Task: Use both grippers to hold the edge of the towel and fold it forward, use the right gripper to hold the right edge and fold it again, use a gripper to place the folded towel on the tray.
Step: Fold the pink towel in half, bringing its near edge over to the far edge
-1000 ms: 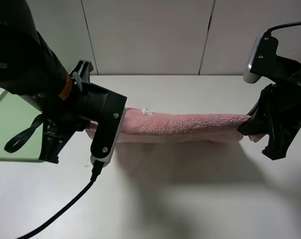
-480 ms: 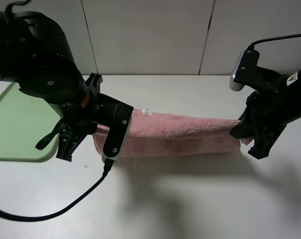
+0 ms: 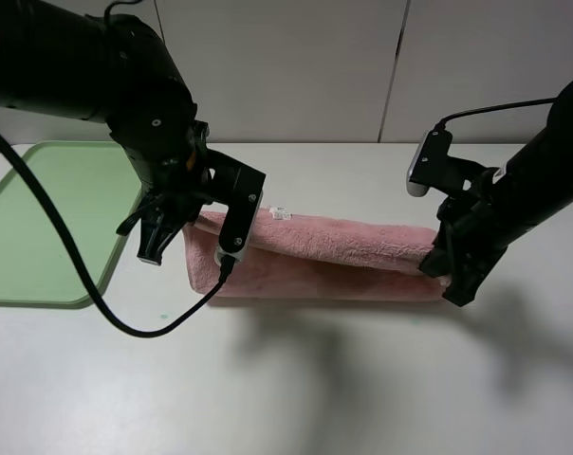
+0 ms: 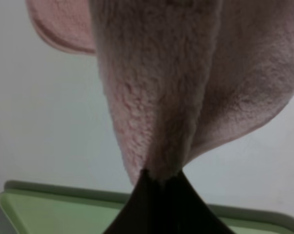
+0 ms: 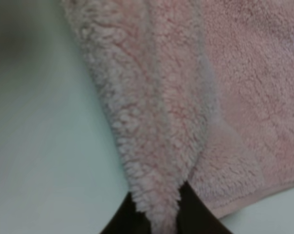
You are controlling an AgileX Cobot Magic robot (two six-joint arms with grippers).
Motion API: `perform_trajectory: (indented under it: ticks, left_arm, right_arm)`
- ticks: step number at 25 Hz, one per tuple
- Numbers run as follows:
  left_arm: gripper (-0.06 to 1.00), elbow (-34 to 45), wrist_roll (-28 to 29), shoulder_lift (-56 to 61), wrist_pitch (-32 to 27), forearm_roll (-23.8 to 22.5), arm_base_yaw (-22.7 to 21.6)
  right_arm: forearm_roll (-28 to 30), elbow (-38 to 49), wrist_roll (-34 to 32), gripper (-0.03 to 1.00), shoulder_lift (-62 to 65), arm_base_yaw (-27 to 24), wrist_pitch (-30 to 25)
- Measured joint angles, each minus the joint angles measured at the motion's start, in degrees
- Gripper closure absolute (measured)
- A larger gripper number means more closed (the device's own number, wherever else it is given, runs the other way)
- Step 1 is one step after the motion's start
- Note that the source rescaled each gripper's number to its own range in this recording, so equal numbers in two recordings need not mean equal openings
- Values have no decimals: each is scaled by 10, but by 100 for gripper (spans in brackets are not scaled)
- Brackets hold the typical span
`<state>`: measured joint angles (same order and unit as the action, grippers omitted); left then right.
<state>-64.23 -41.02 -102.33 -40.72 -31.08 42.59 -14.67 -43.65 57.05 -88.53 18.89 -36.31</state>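
Pinches the edge of the towel (image 3: 343, 230) at both ends, one claw to each. Clamps the left claw (image 3: 199, 224) fully down on the left end, pink pile bunched right at the black fingertips (image 4: 159, 209). Clamps the right claw (image 3: 436, 263) just as tightly on the right end, fleece squeezed between its tips in the right wrist view. Stretches the towel (image 3: 334, 261) as a long pink band between the two claws, across the middle of the worktop (image 3: 362, 379). Keeps the gripped layer on top, doubled over a lower layer resting on the worktop. Shows the small white label (image 3: 279, 213) on the far side of the band, near the left claw. Leaves the light green tray (image 3: 40, 218) at the left of the worktop, near the towel but apart from it.
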Motion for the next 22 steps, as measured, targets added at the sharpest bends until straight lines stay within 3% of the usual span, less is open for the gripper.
perform_trajectory:
  ticks: [7,22]
  left_arm:
    - [94,-26,-14,-54,9,-1,-19]
    - [94,-44,-30,-93,108,-7,-22]
  right_arm:
    - [8,-67,4,97,-59,0,-6]
    - [21,-104,17,97,-97,-47,-2]
